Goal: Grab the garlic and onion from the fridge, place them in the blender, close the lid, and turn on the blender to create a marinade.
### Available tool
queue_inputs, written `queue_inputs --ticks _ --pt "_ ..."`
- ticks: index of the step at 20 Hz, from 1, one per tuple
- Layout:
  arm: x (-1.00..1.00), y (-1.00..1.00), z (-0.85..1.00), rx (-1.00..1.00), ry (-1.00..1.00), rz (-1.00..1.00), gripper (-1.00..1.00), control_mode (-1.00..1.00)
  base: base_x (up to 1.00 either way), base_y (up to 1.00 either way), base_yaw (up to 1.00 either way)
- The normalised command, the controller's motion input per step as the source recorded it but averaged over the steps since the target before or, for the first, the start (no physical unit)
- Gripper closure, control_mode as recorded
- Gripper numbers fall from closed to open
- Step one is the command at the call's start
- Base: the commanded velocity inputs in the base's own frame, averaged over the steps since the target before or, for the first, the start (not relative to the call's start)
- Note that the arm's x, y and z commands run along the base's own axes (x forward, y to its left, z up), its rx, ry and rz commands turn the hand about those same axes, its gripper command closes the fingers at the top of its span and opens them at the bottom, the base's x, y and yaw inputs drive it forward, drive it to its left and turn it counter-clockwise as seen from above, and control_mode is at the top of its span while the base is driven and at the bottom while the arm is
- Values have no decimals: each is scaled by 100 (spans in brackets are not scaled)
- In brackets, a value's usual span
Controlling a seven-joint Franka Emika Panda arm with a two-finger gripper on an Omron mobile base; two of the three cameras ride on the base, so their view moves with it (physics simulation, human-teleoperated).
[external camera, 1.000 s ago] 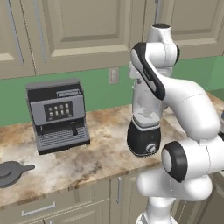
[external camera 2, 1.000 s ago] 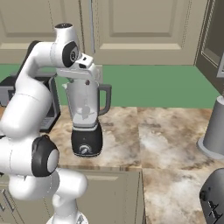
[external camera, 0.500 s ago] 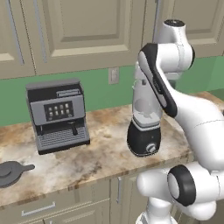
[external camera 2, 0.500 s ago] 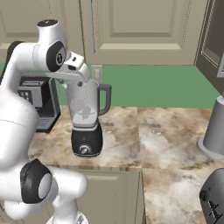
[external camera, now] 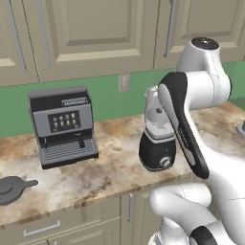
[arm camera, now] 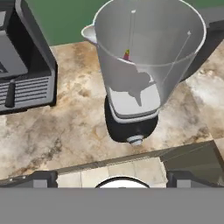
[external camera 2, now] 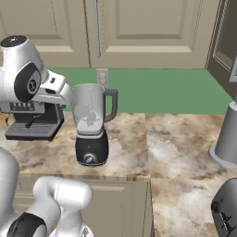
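The blender (external camera 2: 91, 121) stands on the marble counter, a clear jar with a grey side handle on a black base with a silver knob (arm camera: 136, 140). Its mouth is open and uncovered. I cannot tell whether there is garlic or onion in the jar. My gripper (arm camera: 114, 179) hovers above and a little in front of the jar, open, with nothing between its dark fingertips (arm camera: 43, 178). The lid (external camera: 12, 188), a dark grey disc with a knob, lies on the counter far to the left. The fridge is out of view.
A boxy grey-black coffee machine (external camera: 64, 125) stands left of the blender against the green wall. A grey cylinder (external camera 2: 228, 136) and a dark appliance (external camera 2: 226, 210) sit on the counter to the right. Upper cabinets (external camera: 95, 33) hang above the counter.
My hand has drawn back from right over the jar's mouth, moving left in the right base view, and the arm's elbow has swung outward. The blender has not moved.
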Motion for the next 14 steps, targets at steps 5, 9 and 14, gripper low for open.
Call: queue_inputs --ticks 5,9,14 --pt "-100 3 -60 0 0 14 -100 -100 0 0 0" --pt "-59 -12 -34 1 0 9 -100 -100 0 0 0" --pt "0 0 0 0 0 0 -100 -100 0 0 0"
